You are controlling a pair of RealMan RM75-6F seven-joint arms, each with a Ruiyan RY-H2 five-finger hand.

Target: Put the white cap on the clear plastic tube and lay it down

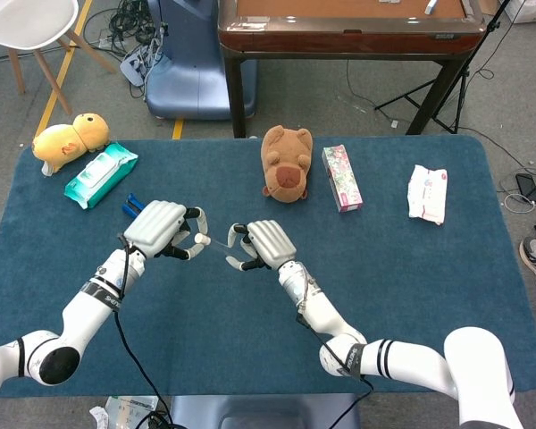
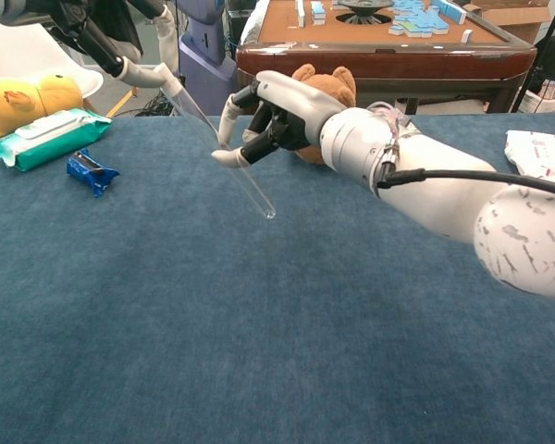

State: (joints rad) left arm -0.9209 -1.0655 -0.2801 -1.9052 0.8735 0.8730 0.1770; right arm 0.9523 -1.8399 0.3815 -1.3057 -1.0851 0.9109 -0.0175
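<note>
My right hand [image 1: 263, 243] [image 2: 279, 109] grips the clear plastic tube [image 2: 253, 189] near its middle and holds it above the blue table cover [image 1: 402, 268]. The tube slants, closed end down to the right and upper end towards my left hand. My left hand [image 1: 161, 230] [image 2: 81, 26] pinches the white cap [image 1: 199, 239] [image 2: 148, 73] right at the tube's upper end. In the head view only a short, faint stretch of tube [image 1: 217, 247] shows between the two hands. I cannot tell whether the cap is seated on the tube.
Far left lie a yellow plush duck [image 1: 69, 138], a green wipes pack [image 1: 100, 174] and a small blue wrapper [image 2: 92, 172]. At the back are a brown plush bear [image 1: 287, 163], a flowered box [image 1: 341, 177] and a white tissue pack [image 1: 427, 193]. A wooden table [image 1: 348, 27] stands behind.
</note>
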